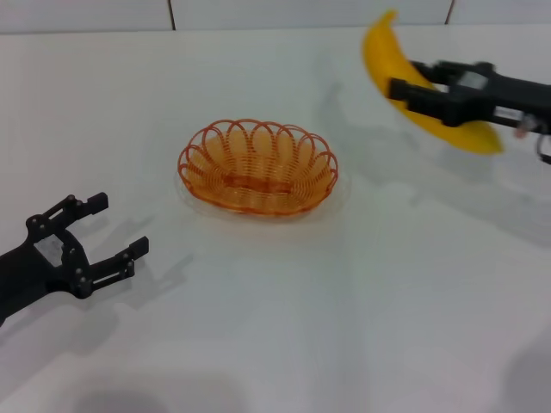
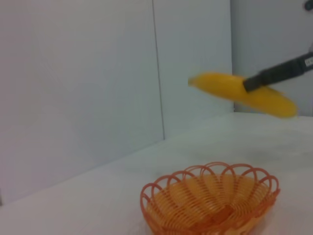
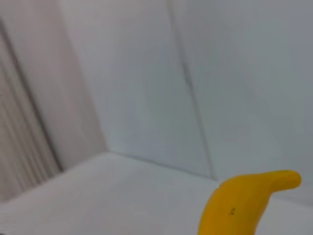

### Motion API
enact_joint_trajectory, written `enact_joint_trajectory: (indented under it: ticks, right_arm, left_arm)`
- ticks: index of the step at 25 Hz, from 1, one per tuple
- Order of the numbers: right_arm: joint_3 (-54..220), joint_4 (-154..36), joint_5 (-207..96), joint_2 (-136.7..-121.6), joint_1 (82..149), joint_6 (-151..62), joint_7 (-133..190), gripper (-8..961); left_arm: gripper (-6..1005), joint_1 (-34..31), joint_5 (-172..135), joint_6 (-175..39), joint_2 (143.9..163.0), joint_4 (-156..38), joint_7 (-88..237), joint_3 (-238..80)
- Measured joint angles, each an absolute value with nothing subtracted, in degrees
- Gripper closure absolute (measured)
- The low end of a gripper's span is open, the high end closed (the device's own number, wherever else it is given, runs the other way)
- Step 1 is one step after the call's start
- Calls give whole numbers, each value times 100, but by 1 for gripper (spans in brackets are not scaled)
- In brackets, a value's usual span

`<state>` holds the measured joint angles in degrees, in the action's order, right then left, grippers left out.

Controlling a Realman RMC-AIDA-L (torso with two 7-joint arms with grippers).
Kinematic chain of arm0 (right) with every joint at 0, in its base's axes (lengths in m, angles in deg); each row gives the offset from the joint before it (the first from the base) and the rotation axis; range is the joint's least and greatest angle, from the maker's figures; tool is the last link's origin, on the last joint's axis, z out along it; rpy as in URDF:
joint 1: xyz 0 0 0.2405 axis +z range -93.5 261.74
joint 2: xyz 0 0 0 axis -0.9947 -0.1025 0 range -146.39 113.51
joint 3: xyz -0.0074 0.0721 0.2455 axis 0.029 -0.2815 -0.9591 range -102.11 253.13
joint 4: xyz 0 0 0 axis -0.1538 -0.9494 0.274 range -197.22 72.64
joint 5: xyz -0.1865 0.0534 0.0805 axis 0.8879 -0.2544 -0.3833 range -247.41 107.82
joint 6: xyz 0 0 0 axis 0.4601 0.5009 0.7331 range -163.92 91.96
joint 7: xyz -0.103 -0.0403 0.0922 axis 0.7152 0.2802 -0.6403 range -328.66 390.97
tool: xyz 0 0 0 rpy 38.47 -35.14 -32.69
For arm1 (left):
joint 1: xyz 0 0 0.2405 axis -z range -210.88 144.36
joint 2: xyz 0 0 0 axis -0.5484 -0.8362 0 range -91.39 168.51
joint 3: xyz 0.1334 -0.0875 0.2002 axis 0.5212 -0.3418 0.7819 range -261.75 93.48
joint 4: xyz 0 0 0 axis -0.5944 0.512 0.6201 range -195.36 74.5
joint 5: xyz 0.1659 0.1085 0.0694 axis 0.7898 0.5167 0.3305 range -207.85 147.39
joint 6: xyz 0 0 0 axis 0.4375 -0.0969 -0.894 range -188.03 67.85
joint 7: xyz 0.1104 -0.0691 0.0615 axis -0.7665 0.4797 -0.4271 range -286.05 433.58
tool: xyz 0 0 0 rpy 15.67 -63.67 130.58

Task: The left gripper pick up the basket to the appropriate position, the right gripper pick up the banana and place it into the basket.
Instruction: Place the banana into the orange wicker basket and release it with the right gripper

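Observation:
The orange wire basket [image 1: 257, 167] sits on the white table near the middle, empty; it also shows in the left wrist view [image 2: 211, 204]. My left gripper [image 1: 110, 225] is open and empty, low at the left, apart from the basket. My right gripper [image 1: 411, 82] is shut on the yellow banana [image 1: 387, 53] and holds it in the air at the far right, above the table and to the right of the basket. The banana also shows in the left wrist view [image 2: 222, 86] and in the right wrist view [image 3: 244, 200].
The white table [image 1: 344, 301] stretches around the basket. A white panelled wall [image 1: 258, 13] runs along the table's far edge.

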<state>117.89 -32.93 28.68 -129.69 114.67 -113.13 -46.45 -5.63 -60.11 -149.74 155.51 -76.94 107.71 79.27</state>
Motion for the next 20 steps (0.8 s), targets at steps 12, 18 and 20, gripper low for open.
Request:
enact_joint_trajectory:
  ticks: [12,18,20]
  right_arm:
    - [13156,-3885,2857,-13301,12382,-11516,-2876,406]
    - [13555,-3962,2817,-13358,12565,-10856,-2717,392]
    - [13669,-4081,2756,-13365,12655,-10634,-2714,388]
  left_arm:
    - [120,-449,-5977,-14952,15556,-7572,10717,7957]
    - [120,-375,-5959,-14947,15561,-7534,10709,7960]
    - [120,-353,-5945,-14947,15564,-7533,10707,7961]
